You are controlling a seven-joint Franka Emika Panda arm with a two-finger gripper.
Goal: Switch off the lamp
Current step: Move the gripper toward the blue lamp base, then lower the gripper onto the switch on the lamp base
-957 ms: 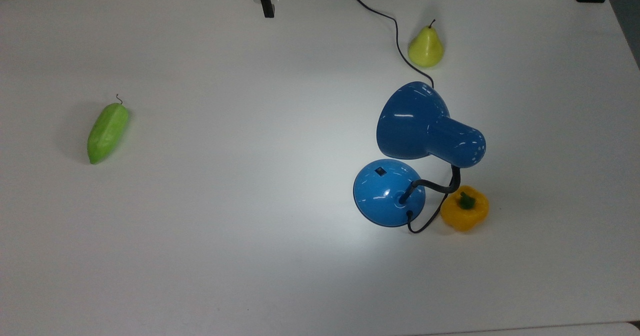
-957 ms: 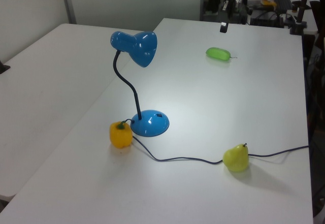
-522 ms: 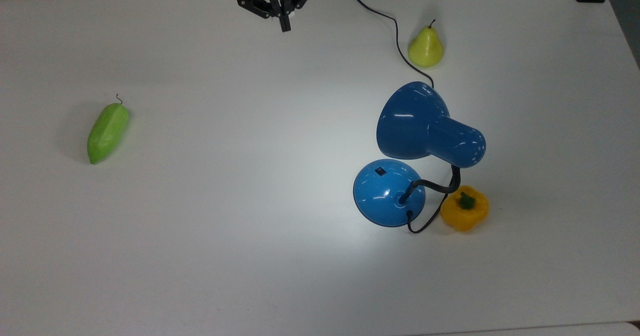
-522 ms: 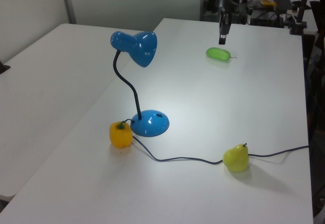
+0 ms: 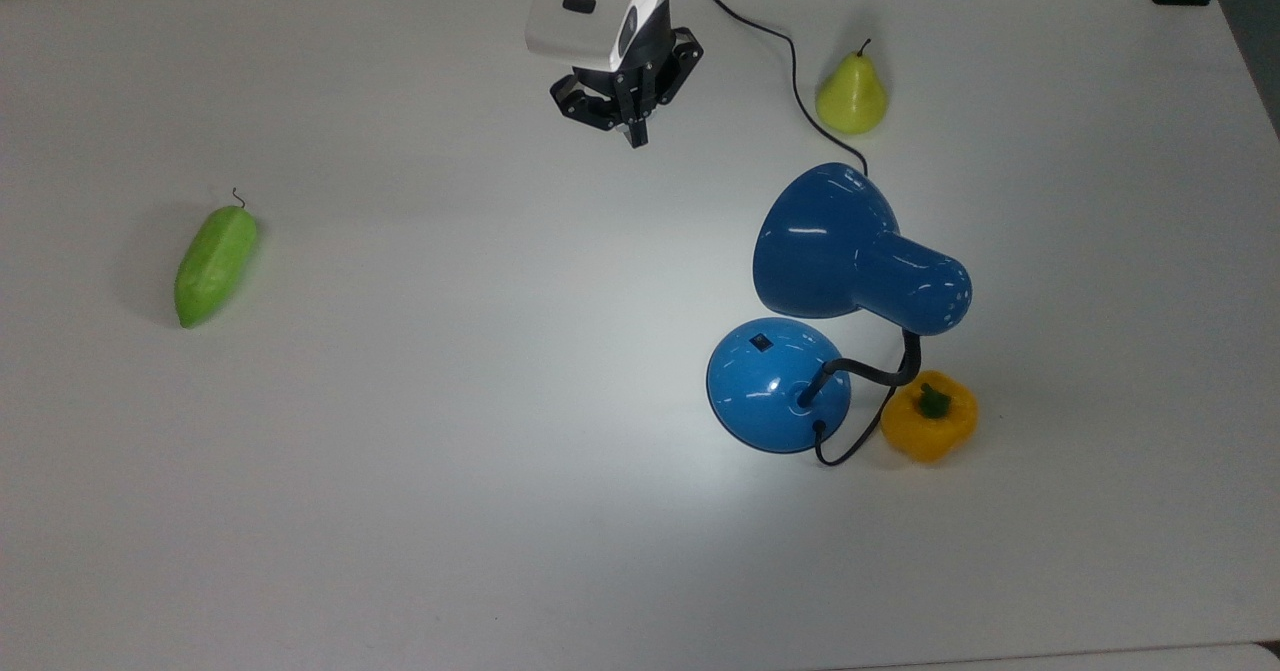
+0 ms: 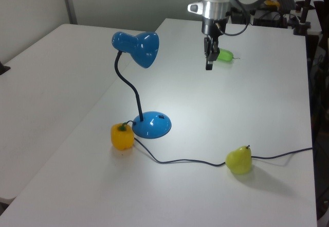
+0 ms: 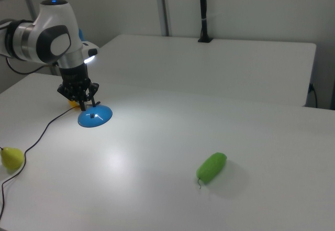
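"Where did the lamp (image 5: 835,311) stand?"

"Lit, on the counter (image 5: 450,431), at the top view's right, beside a yellow pepper (image 5: 930,416)."

"And the claw (image 5: 636,136)?"

"Pinched narrow and empty, well apart from the base, probably so one tip could press the switch (image 5: 762,342)."

White table (image 5: 450,511), blue lamp (image 5: 778,384) with cord, yellow pear (image 5: 851,96), yellow pepper (image 5: 930,417), green vegetable (image 5: 215,264)

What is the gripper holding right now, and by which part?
Nothing. The gripper hangs in the air with its fingers shut together on nothing, well short of the lamp and its switch.
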